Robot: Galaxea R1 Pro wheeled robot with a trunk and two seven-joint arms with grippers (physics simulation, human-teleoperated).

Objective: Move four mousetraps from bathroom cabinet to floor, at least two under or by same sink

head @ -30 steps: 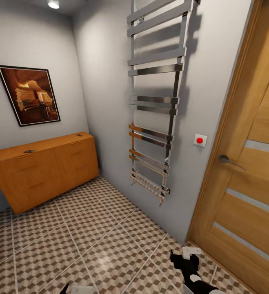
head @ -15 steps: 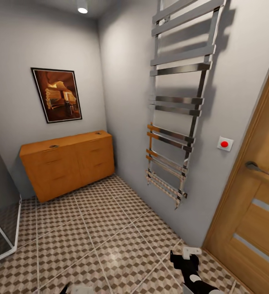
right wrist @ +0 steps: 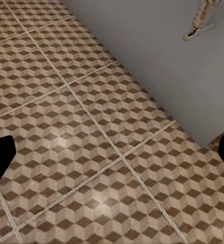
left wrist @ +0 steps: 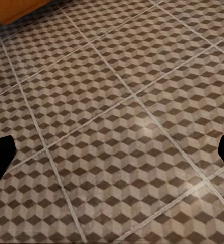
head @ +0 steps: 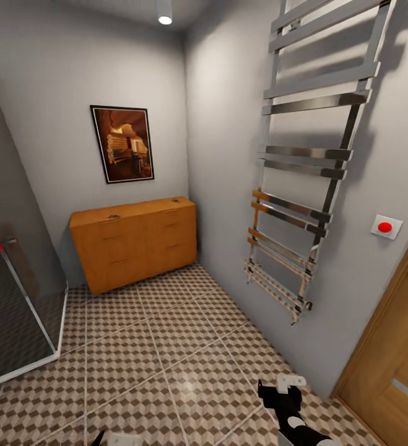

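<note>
The orange-brown cabinet (head: 135, 244) stands against the far wall, its drawers shut. Two tiny dark flat things (head: 113, 216) (head: 175, 200) lie on its top, too small to tell whether they are mousetraps. The cube-patterned bathroom floor (head: 166, 347) spreads from it toward me. The sink is out of view. My right gripper (head: 284, 387) hangs low over the tiles near the door. My left gripper (head: 114, 438) peeks in at the bottom edge. In both wrist views the black fingertips (left wrist: 0, 157) (right wrist: 0, 157) stand wide apart over bare tiles, open and empty.
A glass shower enclosure (head: 12, 297) stands at the left. A chrome towel rail (head: 303, 186) hangs on the right wall, with a red button (head: 385, 227) and a wooden door (head: 395, 378) beyond it. A framed picture (head: 123, 144) hangs above the cabinet.
The whole view has swung left: the cabinet now sits nearer the picture's middle, the shower enclosure has come in at the left, and most of the door has slid out. Both grippers hold their pose.
</note>
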